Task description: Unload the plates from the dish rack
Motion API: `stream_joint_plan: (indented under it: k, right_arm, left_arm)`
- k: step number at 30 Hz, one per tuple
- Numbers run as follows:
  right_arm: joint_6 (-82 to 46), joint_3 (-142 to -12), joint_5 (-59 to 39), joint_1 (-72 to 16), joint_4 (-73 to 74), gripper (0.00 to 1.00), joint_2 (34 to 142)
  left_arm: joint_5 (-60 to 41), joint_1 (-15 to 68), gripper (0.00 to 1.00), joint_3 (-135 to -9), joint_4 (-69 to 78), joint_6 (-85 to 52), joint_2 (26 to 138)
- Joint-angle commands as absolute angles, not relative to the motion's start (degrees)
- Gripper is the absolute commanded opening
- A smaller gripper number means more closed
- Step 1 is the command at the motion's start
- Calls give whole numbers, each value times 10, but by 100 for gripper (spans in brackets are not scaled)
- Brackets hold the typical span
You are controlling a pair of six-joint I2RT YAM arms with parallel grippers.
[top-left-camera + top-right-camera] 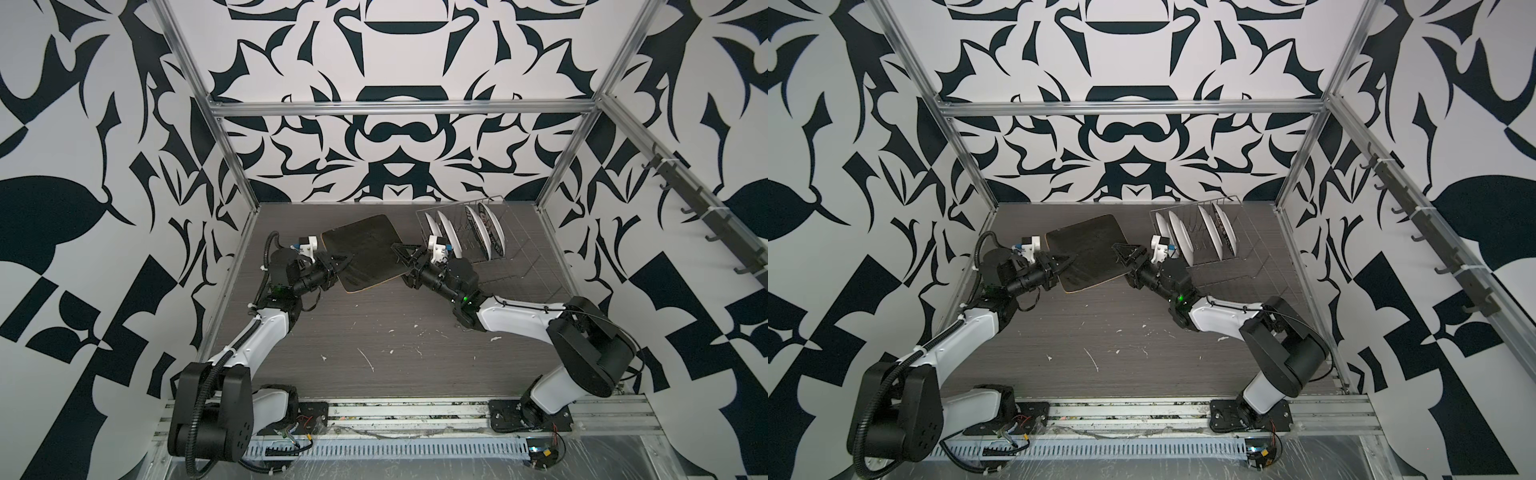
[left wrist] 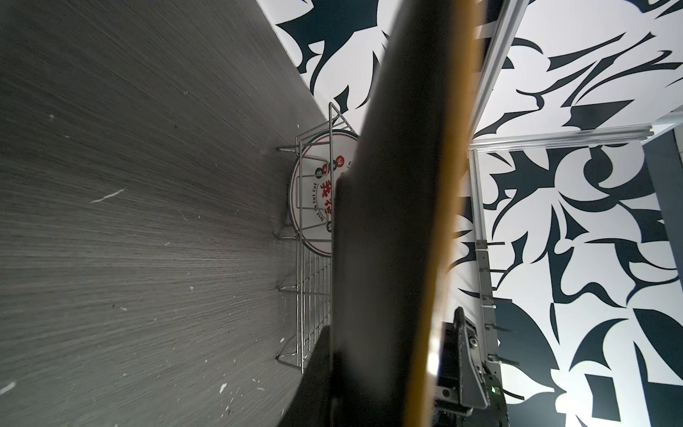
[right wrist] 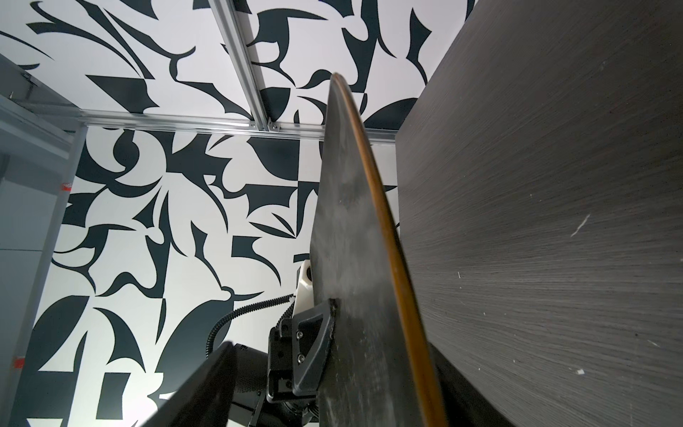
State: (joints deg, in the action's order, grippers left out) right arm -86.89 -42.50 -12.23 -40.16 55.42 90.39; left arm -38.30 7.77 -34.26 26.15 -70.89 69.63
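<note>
Left arm: the left fingers [image 1: 347, 262] are pinched on the 9 o'clock edge of the dark plate [image 1: 365, 249], one finger on each face.
Dark plate: out of the rack at mid-scene and, judging by both top views, held tilted clear of the bench [image 1: 374, 340]. It is near-square, with no strong long axis. The line that matters runs 9 to 3 o'clock, from one grip to the other.
Right arm: the right fingers [image 1: 403, 255] straddle the plate's 3 o'clock edge but stand spread. The right wrist view shows a gap between one finger and the plate's face.
Rack: the dish rack [image 1: 517, 255] lies at about 3 o'clock from the dark plate, its length running roughly 11 to 5 o'clock. Four white plates [image 1: 449, 232] stand on edge in it, not yet unloaded.
Key relation: the plate lies at 3 o'clock from the left fingers, the only ones gripping it — so the set-down likely falls to the left arm. The right arm is nearer the rack and looks best placed for the next plate.
</note>
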Motion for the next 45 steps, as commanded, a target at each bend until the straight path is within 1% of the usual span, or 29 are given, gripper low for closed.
stream_joint_plan:
  k: [1, 5, 23, 27, 36, 42, 45]
  right_arm:
    - [-864, -448, -125, -397, 629, 80, 881]
    - [-865, -448, -125, -393, 616, 82, 880]
    - [-879, -450, -150, -359, 552, 83, 864]
    - [-877, -456, -156, -351, 531, 83, 855]
    - [-857, -491, -178, -336, 465, 83, 845]
    - [-817, -524, -186, -335, 388, 83, 844]
    - [-801, -543, -189, -335, 358, 83, 847]
  left_arm:
    - [-383, 76, 0, -368, 280, -687, 671]
    - [-386, 66, 0, -379, 275, -688, 671]
    - [-381, 2, 0, -404, 299, -720, 691]
    - [-352, -7, 0, -392, 315, -727, 699]
    - [-241, -16, 0, -339, 404, -756, 725]
    - [-188, -30, 0, -302, 538, -803, 806]
    - [-183, -41, 0, -305, 562, -806, 837]
